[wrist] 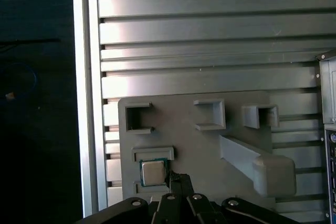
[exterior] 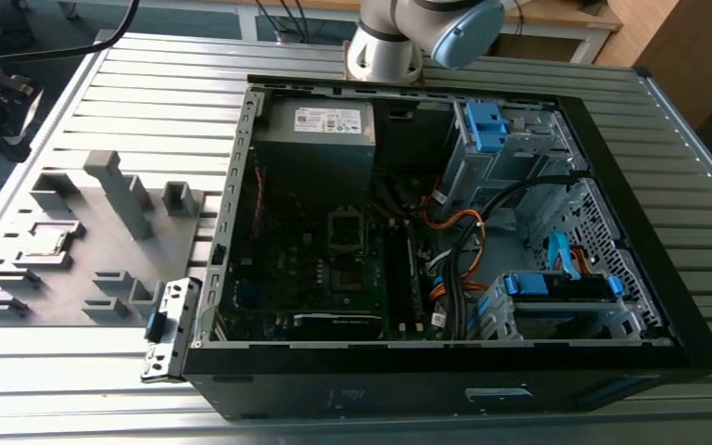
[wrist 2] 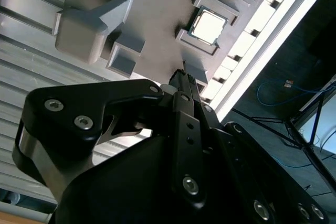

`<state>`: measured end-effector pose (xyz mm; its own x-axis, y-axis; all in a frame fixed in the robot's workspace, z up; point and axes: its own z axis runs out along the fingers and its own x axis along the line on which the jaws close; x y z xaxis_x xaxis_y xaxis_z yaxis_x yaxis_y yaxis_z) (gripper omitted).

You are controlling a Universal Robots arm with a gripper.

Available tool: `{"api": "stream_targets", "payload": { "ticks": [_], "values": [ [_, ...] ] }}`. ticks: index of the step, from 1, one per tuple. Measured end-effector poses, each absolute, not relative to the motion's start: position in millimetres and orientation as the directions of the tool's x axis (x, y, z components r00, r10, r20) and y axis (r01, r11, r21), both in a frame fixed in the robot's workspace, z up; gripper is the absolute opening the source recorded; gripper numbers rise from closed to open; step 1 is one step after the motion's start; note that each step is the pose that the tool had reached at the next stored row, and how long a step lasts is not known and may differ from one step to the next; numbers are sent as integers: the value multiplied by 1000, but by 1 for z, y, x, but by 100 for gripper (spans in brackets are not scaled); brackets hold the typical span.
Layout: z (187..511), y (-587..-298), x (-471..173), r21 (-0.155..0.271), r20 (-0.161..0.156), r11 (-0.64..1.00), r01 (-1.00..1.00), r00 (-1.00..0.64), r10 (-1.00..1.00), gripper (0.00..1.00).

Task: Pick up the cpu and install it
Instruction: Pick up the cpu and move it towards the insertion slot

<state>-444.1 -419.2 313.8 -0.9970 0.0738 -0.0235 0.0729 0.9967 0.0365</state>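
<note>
The cpu (exterior: 53, 243) is a small pale silvery square lying flat in a framed pocket of the grey fixture plate (exterior: 84, 278), on the exterior view's left beside the black computer case (exterior: 455, 371). In both wrist views the cpu (wrist 2: 208, 26) (wrist: 153, 172) sits just past my black gripper (wrist 2: 180, 75) (wrist: 176, 178). The gripper hangs above the plate, apart from the chip, shut with its tips together and nothing between them. Inside the open case, the motherboard socket (exterior: 346, 232) shows as a dark rectangle.
Tall grey plastic blocks (exterior: 121, 190) (wrist: 262, 169) rise from the fixture plate close to the cpu pocket. The slatted aluminium table (exterior: 146, 83) ends at an edge (wrist: 84, 103) near the plate. Cables and blue drive brackets (exterior: 554, 283) crowd the case's right half. The arm's base (exterior: 393, 42) stands behind the case.
</note>
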Motion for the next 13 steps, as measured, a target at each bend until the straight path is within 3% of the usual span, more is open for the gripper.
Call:
{"api": "stream_targets", "payload": {
  "ticks": [13],
  "values": [
    [305,-419,-459,36,-24,998,53,-998,54,11]
  ]
}}
